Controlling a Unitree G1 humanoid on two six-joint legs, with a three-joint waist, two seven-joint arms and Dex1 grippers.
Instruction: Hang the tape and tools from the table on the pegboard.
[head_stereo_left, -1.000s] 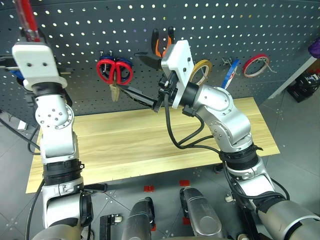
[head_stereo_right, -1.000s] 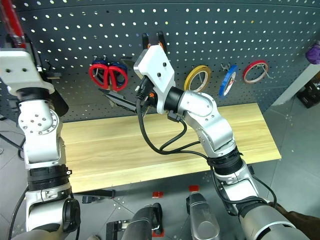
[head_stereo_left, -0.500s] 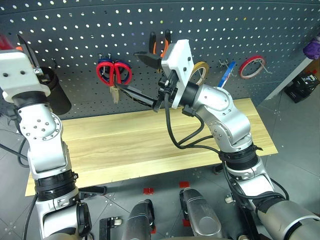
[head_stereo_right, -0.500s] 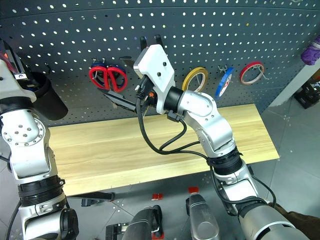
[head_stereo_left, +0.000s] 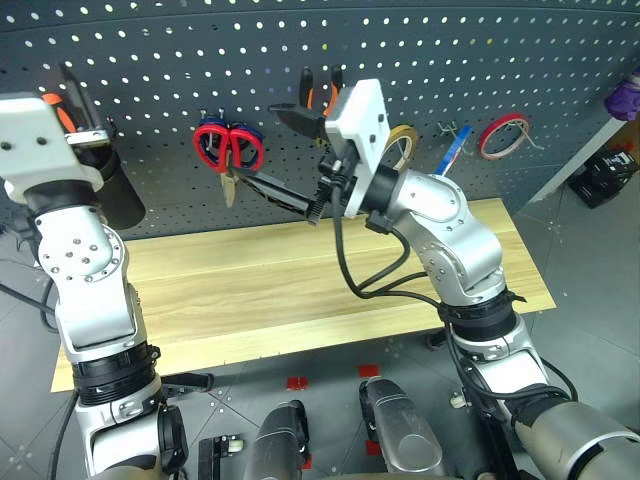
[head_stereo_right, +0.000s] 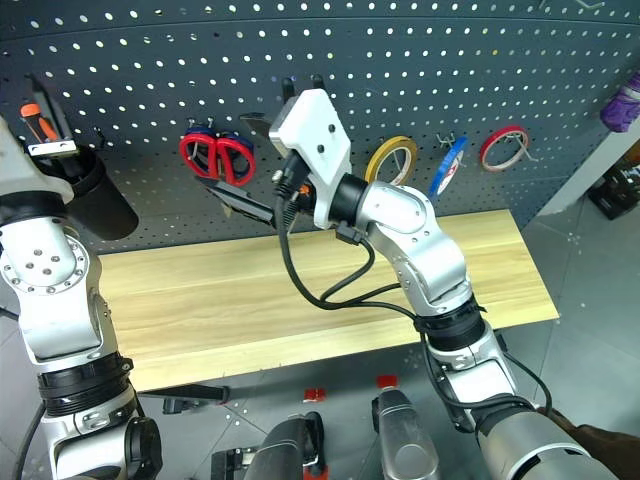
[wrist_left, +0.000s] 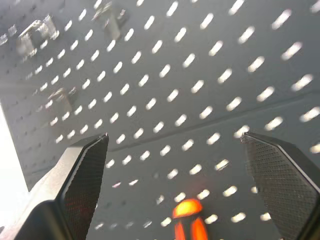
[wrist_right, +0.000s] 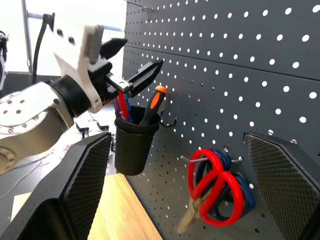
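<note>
Just below the left end effector (wrist_right: 131, 75), fingers apart, the screwdriver (wrist_right: 121, 107) sits in the cup (wrist_right: 132, 145); next, withdraw; right end effector (head_stereo_left: 285, 155) apart too.

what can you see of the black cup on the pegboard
The black cup is a plain, dark, round, open-topped holder that looks like plastic, hanging upright against the pegboard above the table. An orange-black screwdriver and red and blue handles stand in it. The open left gripper is just above its rim, holding nothing.
</note>
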